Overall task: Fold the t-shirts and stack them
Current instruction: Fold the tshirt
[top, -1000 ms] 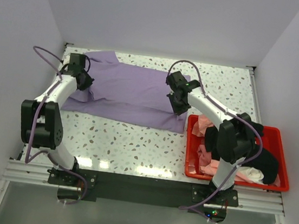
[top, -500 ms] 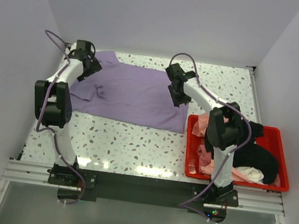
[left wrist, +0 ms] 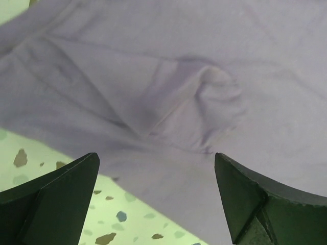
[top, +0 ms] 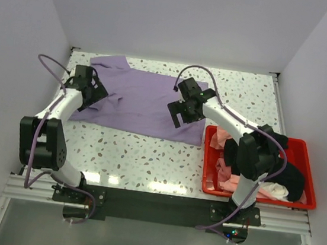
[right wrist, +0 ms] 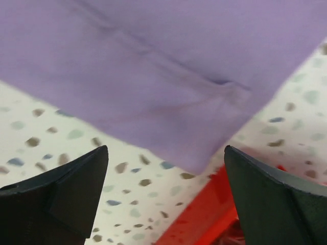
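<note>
claws spread wide on both arms, nothing held between the fingers. left gripper (top: 93, 96) over the left side of the lavender-purple t-shirt (top: 142, 99), its dark fingers (left wrist: 51, 199) framing a small raised pucker (left wrist: 204, 97) in the cloth; contact with the fabric impossible to tell. right gripper (top: 176, 113) likewise agape and empty, over the shirt's right part, with the cloth's near right corner, a patch of speckled top and a strip of red rim showing in its wrist view. shirt itself lying spread and mostly flat across the far half of the white speckled table (top: 147, 156), one sleeve reaching toward the far left corner. just beside its near right corner, a red plastic bin (top: 261, 200) at the table's right edge, heaped with a salmon-pink t-shirt (top: 226, 179), a black t-shirt (top: 291, 174) and a white t-shirt (top: 274, 190), all crumpled. plain pale walls (top: 181, 23) on three sides, metal rail (top: 285, 221) along the near edge under the arm bases.
</note>
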`<act>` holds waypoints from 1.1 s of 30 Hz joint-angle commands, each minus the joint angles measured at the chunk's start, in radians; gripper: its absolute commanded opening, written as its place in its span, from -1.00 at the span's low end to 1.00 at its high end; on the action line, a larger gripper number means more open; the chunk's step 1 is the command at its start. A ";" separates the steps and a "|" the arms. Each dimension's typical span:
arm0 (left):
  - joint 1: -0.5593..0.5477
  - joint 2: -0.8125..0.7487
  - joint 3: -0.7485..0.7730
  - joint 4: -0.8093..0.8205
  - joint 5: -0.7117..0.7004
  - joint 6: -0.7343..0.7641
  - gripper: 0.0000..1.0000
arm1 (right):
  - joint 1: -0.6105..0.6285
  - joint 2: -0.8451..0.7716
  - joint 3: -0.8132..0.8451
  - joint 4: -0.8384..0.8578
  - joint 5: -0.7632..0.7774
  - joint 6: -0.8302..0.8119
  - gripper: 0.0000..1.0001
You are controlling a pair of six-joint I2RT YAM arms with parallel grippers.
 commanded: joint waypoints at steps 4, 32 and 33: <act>0.019 -0.042 -0.160 0.159 0.038 -0.016 1.00 | 0.123 0.034 -0.046 0.175 -0.241 0.031 0.98; 0.076 -0.426 -0.671 0.038 -0.040 -0.223 1.00 | 0.220 -0.123 -0.495 0.351 -0.303 0.140 0.98; 0.076 -0.460 -0.688 0.031 -0.043 -0.223 1.00 | 0.228 -0.140 -0.521 0.350 -0.300 0.144 0.98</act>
